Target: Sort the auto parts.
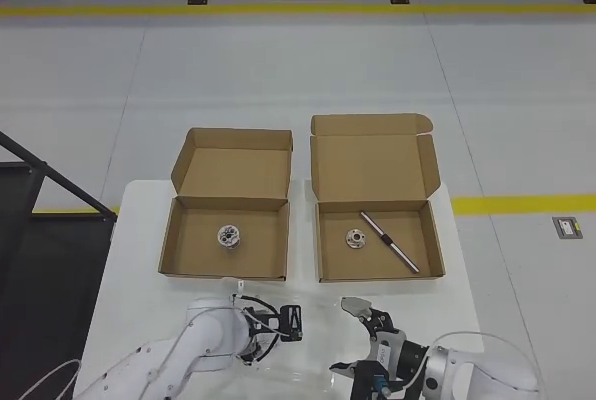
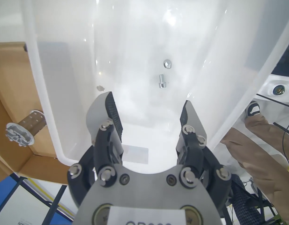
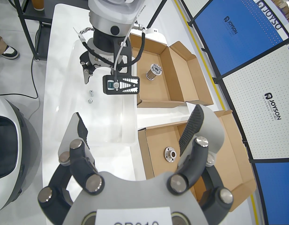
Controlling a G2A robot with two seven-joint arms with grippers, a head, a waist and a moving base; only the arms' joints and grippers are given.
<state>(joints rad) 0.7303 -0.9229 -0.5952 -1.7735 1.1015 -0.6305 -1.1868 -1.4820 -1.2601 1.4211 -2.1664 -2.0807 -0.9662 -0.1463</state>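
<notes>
Fingers apart with nothing between them, the left gripper hangs over a clear tray that lies on the white bench on the robot's side of two cardboard boxes. Two small bolts rest on the tray's floor close to that gripper: the nearer bolt lies on its side, and the farther bolt sits just beside it, the two not touching. The right gripper hangs above the bench next to the tray's end and near the front wall of the right box; its fingers are spread wide too and hold nothing. Both boxes stand side by side with their lids folded back. The tray's side wall lies just beside the front of the left box. The left box holds a cylinder near the middle of its floor, standing with its toothed silver end up. The right box holds a small round flange and, near it, a slim metal rod that lies at a slant across the box floor; flange and rod are apart.
</notes>
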